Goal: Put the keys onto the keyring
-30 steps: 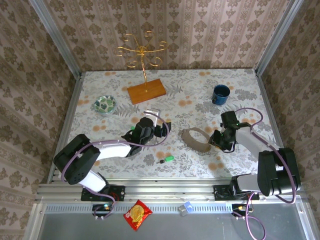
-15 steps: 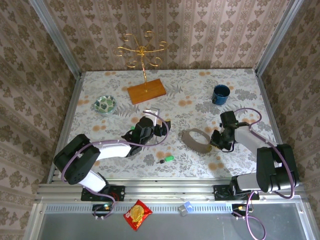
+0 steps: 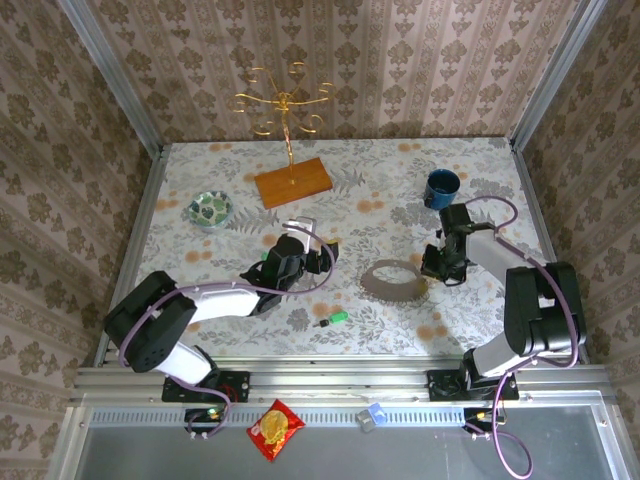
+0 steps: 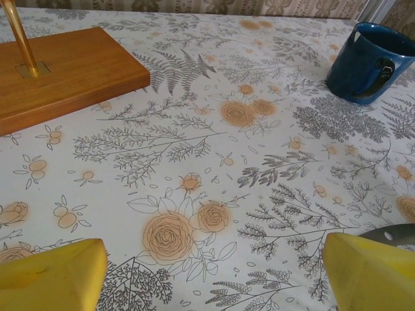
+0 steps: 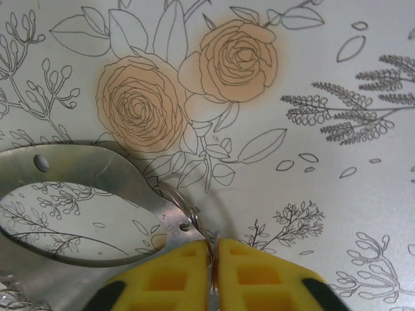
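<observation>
My floral table (image 3: 380, 170) holds a blue cup (image 3: 441, 188) at right, a bowl (image 3: 211, 208) at left, a gold stand (image 3: 283, 105) on a wooden base (image 3: 292, 182).

The keyring (image 3: 372, 286) lies flat on the surface (image 3: 400, 170), with the right gripper (image 3: 436, 264) at its 3 o'clock end. One green key (image 3: 336, 318) lies apart from it at 8 o'clock. The left gripper (image 3: 326, 256) sits at its 10 o'clock, and a blue cup (image 3: 441, 188) stands at 1 o'clock.
</observation>
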Tool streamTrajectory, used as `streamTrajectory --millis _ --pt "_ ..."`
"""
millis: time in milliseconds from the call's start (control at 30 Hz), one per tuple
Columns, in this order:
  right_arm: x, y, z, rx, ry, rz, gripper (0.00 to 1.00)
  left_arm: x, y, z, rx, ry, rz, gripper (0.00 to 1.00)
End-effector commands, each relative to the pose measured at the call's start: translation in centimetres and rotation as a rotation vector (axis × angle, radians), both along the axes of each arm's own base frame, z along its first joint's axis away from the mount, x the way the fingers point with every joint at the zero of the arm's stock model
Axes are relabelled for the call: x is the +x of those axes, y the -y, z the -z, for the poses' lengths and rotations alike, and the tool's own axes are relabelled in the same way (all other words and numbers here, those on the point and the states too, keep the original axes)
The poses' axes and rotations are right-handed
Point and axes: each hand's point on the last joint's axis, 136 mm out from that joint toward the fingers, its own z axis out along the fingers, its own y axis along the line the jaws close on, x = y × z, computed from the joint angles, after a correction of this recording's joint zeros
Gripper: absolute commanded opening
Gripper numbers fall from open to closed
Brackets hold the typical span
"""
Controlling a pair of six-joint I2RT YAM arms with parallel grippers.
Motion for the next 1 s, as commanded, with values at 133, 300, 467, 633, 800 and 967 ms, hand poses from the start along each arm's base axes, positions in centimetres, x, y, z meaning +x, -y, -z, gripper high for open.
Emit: streamTrajectory --millis 133,300,467,633,800,967 --pt "0.3 0.7 -2.7 -0.105 0.026 -0.056 0.32 -0.2 -1.3 -0.2 0.006 -0.019 -0.035 0.87" --pt "-0.1 -2.3 -5.6 -0.235 0.086 -0.197 0.38 0.2 -2.0 -0.1 -0.005 -0.027 -0.074 0.87" --pt "0.0 -8.0 -6.1 -0.295 0.100 -0.351 0.42 0.7 -3.8 0.3 -0.029 -0.049 -0.161 0.88" --pt "1.1 -12.8 -4.9 -0.325 0.097 -0.447 0.44 0.6 -7.1 1.0 -0.047 -0.083 -0.289 0.87" --pt "2.4 -15.5 -3.3 -0.355 0.068 -0.486 0.43 0.1 -9.0 1.0 -0.068 -0.082 -0.342 0.88" --pt "3.1 -15.8 -1.8 -0.421 0.042 -0.495 0.40 -0.1 -9.6 0.7 -0.069 -0.075 -0.355 0.88"
